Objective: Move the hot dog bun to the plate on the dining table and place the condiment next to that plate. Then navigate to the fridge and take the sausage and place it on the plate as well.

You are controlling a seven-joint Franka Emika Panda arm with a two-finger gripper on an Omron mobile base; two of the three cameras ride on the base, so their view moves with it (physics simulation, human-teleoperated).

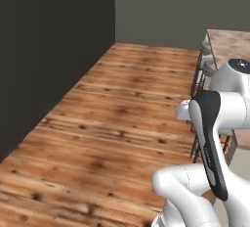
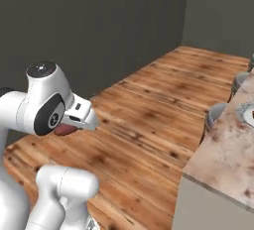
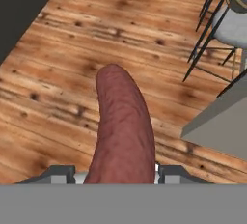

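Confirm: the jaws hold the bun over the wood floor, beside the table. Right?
Not quite. The hand view shows the jaws holding the dark red sausage, not the bun. It is over the wood floor, beside the table.

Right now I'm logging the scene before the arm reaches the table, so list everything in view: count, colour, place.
sausage: one, dark red, held between the gripper's fingers, above the floor.
dining table: one, pink-brown marbled top, right of the arm.
plate: one, pale grey, on the table near the stools, partly cut off.
stools: at least two, grey seats on dark legs, beside the table.
floor: wooden planks, brown.
wall: dark grey, left of the floor.
gripper: one, shut on the sausage.
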